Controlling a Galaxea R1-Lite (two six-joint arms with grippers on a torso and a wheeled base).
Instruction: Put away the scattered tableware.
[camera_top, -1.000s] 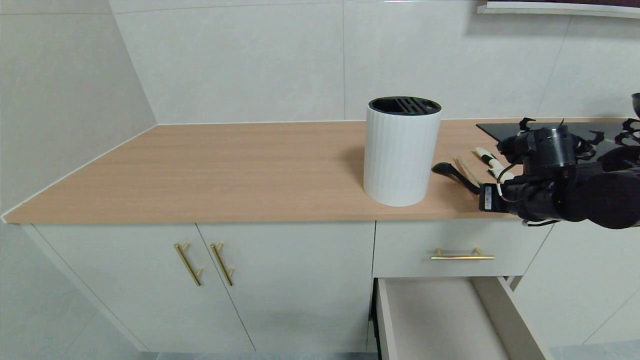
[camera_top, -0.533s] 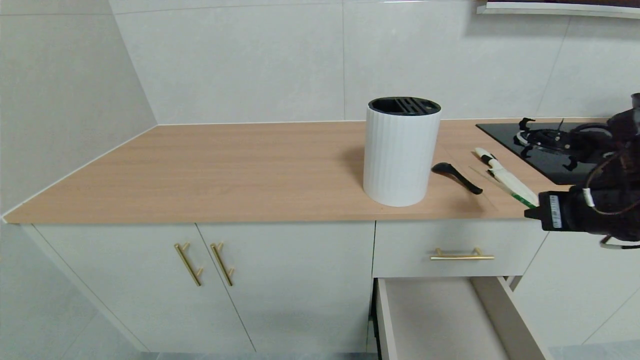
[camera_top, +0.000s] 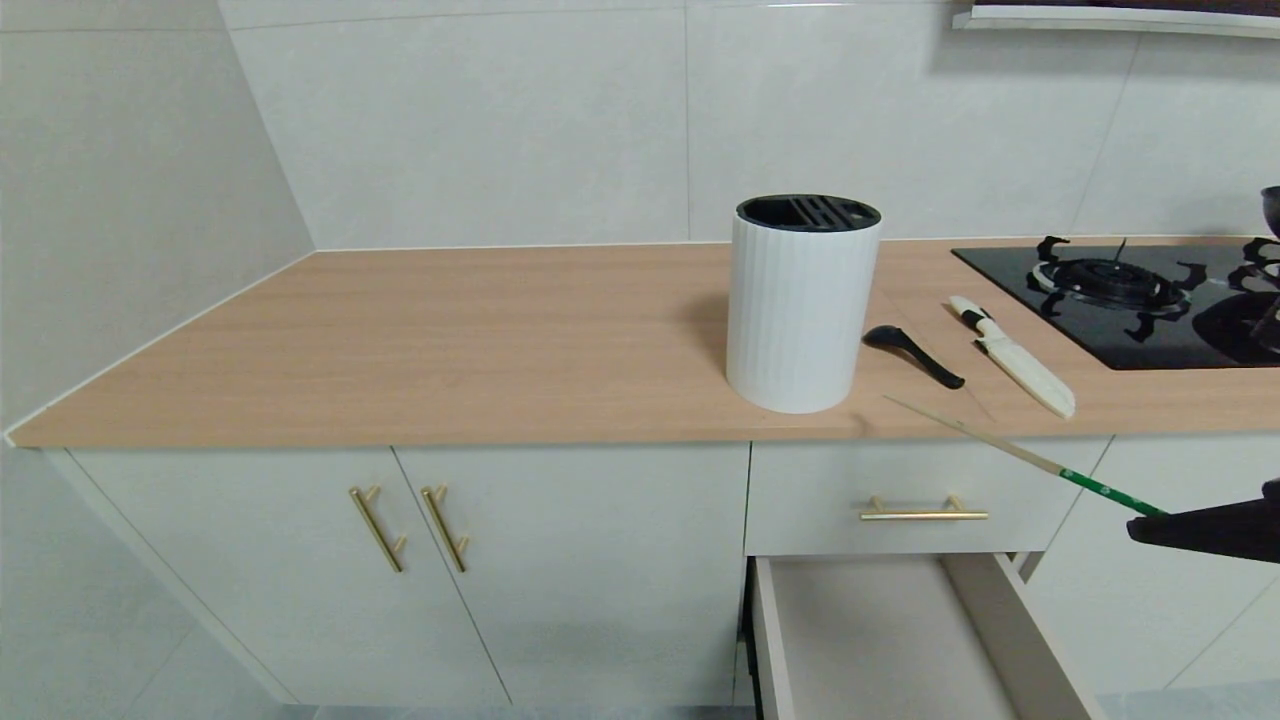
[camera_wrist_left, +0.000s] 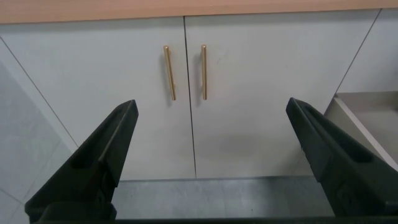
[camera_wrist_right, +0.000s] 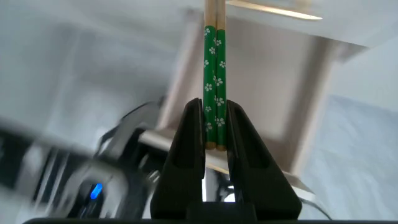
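Note:
A pair of chopsticks (camera_top: 1000, 450) with green flowered ends (camera_wrist_right: 214, 93) hangs in the air off the counter's front right corner, above the open drawer (camera_top: 880, 640). My right gripper (camera_top: 1145, 525) (camera_wrist_right: 215, 127) is shut on the green ends. On the counter a black spoon (camera_top: 912, 355) and a white knife (camera_top: 1012, 357) lie to the right of a white ribbed holder (camera_top: 805, 310) with a black slotted top. My left gripper (camera_wrist_left: 211, 112) is open and holds nothing, low in front of the cabinet doors.
A black gas hob (camera_top: 1130, 300) sits at the counter's far right. The wooden counter (camera_top: 480, 340) stretches bare to the left of the holder. Below it are two cabinet doors with gold handles (camera_wrist_left: 185, 71) and a shut drawer with a gold handle (camera_top: 925, 513).
My right arm has pulled back from the counter, rightward and up, carrying the chopsticks off the counter into the air. Spoon, knife and holder stayed put.

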